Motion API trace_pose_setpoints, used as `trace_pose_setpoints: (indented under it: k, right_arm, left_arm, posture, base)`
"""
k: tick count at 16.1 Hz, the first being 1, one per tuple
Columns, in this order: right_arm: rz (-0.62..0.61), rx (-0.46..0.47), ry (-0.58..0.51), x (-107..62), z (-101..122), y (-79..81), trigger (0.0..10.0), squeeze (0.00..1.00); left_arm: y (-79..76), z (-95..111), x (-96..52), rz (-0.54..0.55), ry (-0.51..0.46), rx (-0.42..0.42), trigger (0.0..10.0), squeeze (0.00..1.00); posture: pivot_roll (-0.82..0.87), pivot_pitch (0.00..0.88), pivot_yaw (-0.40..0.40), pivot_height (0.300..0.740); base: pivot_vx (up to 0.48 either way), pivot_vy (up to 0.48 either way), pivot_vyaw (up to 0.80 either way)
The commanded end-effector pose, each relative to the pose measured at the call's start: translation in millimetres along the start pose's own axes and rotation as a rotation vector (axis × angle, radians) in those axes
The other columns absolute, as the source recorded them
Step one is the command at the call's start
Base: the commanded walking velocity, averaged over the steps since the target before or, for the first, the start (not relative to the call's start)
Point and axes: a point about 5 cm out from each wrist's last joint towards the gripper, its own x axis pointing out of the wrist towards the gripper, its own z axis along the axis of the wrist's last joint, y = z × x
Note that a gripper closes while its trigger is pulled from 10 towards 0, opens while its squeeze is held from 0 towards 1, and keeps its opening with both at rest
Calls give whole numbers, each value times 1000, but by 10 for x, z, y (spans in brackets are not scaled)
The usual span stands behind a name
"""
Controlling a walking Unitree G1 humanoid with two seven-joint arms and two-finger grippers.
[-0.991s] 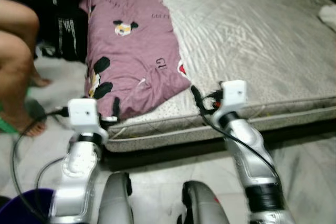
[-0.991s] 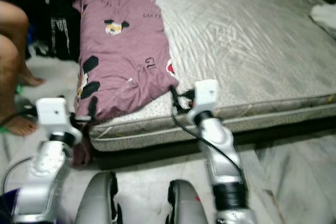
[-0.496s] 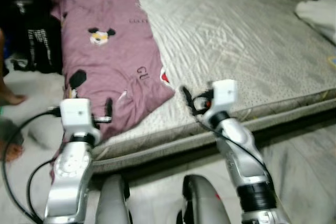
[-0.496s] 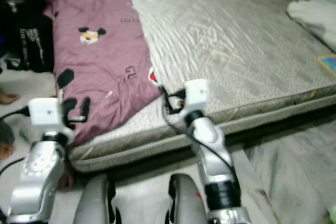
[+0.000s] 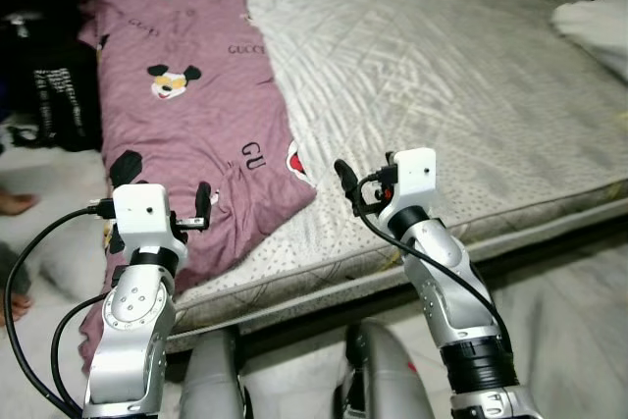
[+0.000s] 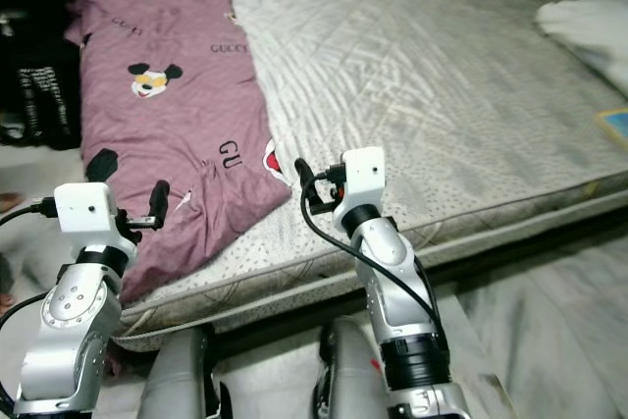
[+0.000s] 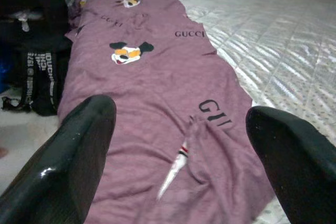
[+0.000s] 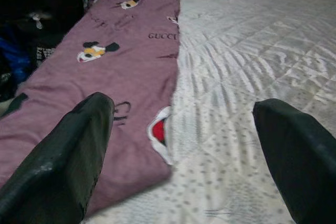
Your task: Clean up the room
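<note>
I've swung toward the bed; both the left gripper [image 7: 178, 156] and right gripper [image 8: 184, 150], fingers spread apart, now point ahead, the left over the purple blanket [image 5: 186, 115] and the right over the bare mattress beside it, ready for grabbing.

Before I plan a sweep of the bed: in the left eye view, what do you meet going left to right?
Black bag on the floor → purple blanket along the mattress's left side → bare grey mattress → white cloth at the right edge.

light: dim, even indoor | shadows: dark left corner | blur: slight softness | glare: none
</note>
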Motion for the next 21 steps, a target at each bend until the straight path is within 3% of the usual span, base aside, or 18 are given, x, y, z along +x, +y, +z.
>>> trace_pose_setpoints:
  k: [1,11,16,21]
  right_arm:
    - [-24,1,14,-25,-24,-69,10000,0]
    - [5,7,25,-38,-46,-37,10000,0]
    - [7,-24,34,-8,-43,-27,10000,0]
    - [-11,-8,25,8,-18,-36,10000,0]
  left_arm:
    - [-26,-39,-7,1,22,-6,10000,0]
    - [78,11,81,102,-11,17,10000,0]
    - [203,32,125,210,-22,19,10000,0]
    - [253,32,217,240,-13,16,10000,0]
  posture:
    - [-82,92,-38,616]
    - [-87,100,-43,516]
    - [-84,106,-47,516]
    - [-94,123,-44,516]
  base:
    - [0,0,0]
    - [0,0,0]
    - [0,0,0]
    - [0,0,276]
